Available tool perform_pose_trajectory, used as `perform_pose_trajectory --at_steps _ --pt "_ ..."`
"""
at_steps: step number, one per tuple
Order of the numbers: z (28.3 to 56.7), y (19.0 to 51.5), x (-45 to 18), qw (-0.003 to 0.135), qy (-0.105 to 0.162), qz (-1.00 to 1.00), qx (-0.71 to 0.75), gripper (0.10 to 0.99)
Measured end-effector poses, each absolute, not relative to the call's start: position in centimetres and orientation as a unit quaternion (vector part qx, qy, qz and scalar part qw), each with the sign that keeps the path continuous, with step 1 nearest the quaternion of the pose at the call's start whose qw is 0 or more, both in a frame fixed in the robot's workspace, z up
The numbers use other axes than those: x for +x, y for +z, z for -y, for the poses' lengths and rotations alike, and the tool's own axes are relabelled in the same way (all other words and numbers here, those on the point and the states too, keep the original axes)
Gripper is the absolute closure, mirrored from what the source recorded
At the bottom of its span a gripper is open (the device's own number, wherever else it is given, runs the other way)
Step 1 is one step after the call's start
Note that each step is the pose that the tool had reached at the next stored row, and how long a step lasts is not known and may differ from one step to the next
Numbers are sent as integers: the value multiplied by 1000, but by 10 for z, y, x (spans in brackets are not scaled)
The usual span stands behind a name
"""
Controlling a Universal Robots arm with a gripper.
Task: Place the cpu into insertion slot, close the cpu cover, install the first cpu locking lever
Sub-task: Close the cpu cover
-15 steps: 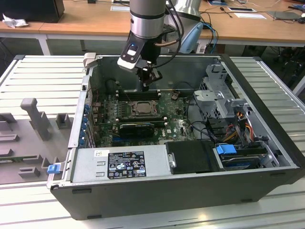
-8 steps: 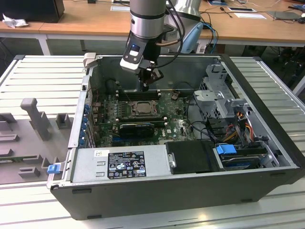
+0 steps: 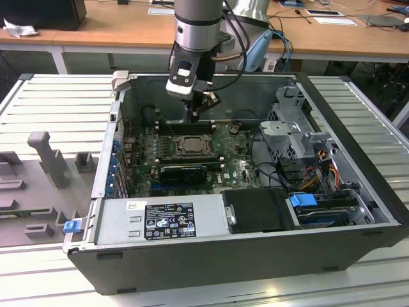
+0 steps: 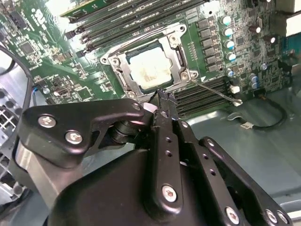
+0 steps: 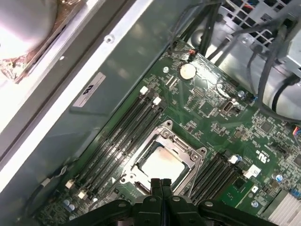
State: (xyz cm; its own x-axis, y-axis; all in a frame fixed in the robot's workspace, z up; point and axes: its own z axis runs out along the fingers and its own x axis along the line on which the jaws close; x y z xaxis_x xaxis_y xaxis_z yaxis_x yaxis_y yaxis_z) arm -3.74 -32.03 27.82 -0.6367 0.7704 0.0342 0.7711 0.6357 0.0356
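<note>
The fingers [image 5: 155,184] are pressing together tip against tip, with nothing showing between them. They are hanging just above the nearest edge of the insertion slot [image 4: 114,61]; whether they are touching it cannot be told. Right beside the tips, a thin metal locking lever [image 4: 216,92] is slanting out from the slot's corner, away from the frame. Just beyond the tips, the cpu cover [image 5: 181,141] is lying flat over the slot. The cpu [image 5: 160,162] is sitting inside the slot, its pale face showing through the cover's window. Farther from the fingers, long black memory slots [image 5: 122,136] are running along both sides of the slot on the green circuit board [image 5: 211,113]. Around all of this, the open computer case [image 3: 255,256] is lying on its side on the ribbed metal worktop [image 3: 45,96].
</note>
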Motion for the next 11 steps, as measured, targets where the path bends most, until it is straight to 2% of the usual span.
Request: perform_pose_trajectory --at_steps 11 --pt "320 278 -37 10 -23 943 -333 980"
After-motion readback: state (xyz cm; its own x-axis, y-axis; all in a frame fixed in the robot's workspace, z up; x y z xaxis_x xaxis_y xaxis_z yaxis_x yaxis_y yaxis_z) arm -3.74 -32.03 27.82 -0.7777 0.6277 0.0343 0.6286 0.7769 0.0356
